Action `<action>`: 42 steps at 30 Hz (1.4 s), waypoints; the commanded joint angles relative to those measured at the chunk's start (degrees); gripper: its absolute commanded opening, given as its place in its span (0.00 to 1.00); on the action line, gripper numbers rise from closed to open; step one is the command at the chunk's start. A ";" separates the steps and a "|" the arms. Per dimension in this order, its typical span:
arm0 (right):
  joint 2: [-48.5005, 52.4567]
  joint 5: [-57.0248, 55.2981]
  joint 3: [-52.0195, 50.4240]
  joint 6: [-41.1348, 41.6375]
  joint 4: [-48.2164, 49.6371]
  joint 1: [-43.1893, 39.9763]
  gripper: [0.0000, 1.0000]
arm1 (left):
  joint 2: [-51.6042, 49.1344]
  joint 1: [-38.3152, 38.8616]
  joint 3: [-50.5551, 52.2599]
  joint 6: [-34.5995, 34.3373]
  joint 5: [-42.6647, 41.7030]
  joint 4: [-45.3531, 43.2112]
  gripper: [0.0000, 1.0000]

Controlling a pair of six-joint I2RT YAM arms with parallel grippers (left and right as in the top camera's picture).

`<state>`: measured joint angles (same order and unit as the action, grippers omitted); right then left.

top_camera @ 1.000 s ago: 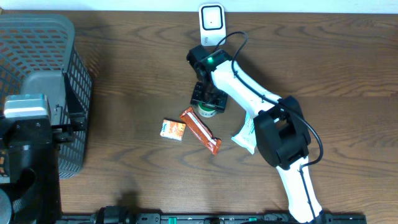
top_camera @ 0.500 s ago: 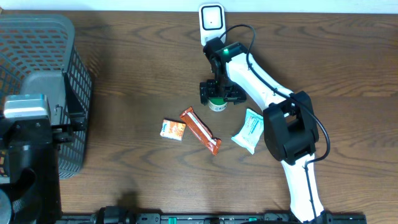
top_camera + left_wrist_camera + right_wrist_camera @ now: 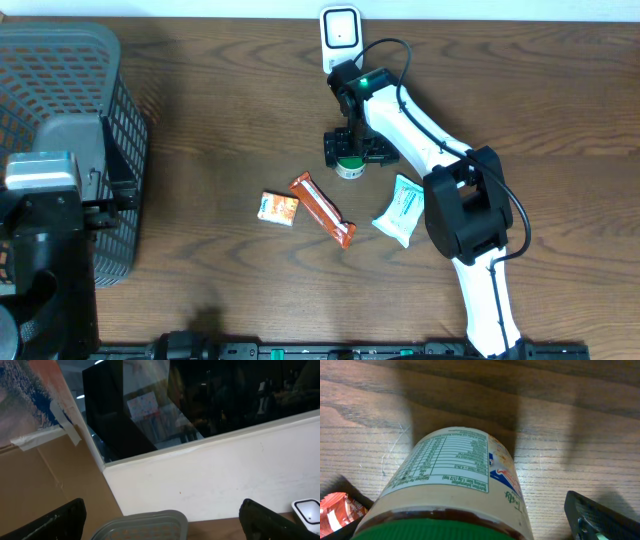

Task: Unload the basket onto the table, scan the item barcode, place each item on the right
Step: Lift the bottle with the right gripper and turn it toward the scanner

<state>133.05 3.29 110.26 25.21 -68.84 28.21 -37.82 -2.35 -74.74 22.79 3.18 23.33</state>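
Note:
The item under my right gripper (image 3: 351, 152) is a jar (image 3: 349, 168) with a green lid and a beige nutrition label, standing on the wooden table just below the white scanner (image 3: 340, 30). In the right wrist view the jar (image 3: 455, 485) fills the space between my jaws. The right finger (image 3: 600, 517) stands clear of it with table showing in the gap, so the gripper is open. No barcode shows on the label side in view. My left gripper (image 3: 162, 527) is open and empty, held above the basket rim (image 3: 145, 522) at the far left.
An orange snack bar (image 3: 323, 210), a small orange packet (image 3: 279, 208) and a pale teal pouch (image 3: 400, 210) lie in front of the jar. A grey mesh basket (image 3: 60, 60) takes up the left end of the table.
My right gripper carried the jar up and to the right, closer to the scanner, then opened its jaws. It has stayed still over the last half second. The left arm has not moved.

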 commanded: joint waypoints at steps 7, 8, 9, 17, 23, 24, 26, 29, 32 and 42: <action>1.11 -1.51 0.50 0.68 1.38 0.15 0.99 | 0.07 0.28 -0.44 0.79 0.50 -0.50 0.98; 1.11 -1.51 0.50 0.68 1.81 0.39 0.99 | 0.07 0.28 -0.44 0.79 0.50 -0.48 0.98; 1.11 -1.51 0.50 0.72 2.34 0.70 0.99 | 0.07 0.28 -0.44 0.76 0.50 -0.50 0.98; 1.14 -2.29 0.44 2.05 4.85 2.99 0.99 | 0.07 0.28 -0.44 0.81 0.50 -0.50 0.98; 1.14 -5.38 -0.33 4.35 4.81 3.82 0.88 | 0.07 0.28 -0.44 0.79 0.50 -0.50 0.98; 1.14 -5.38 -0.52 4.37 4.79 3.82 0.84 | 0.07 0.28 -0.44 0.79 0.50 -0.50 0.98; 1.14 -5.38 -1.18 4.57 4.94 3.80 0.76 | 0.07 0.28 -0.44 0.79 0.52 -0.50 0.98; 1.14 -5.40 -2.51 4.63 5.55 3.67 0.64 | 0.09 0.28 -0.44 0.76 0.50 -0.68 0.98; 1.14 -5.35 -5.07 5.68 6.69 3.67 0.65 | 0.09 0.28 -0.44 0.79 0.50 -0.70 0.98; 1.14 -5.14 -7.91 5.84 7.17 3.72 0.78 | 0.11 0.28 -0.44 0.79 0.50 -0.72 0.98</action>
<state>131.90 -0.69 105.14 30.52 -61.23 31.83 -37.82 -2.35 -74.76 22.79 3.18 22.94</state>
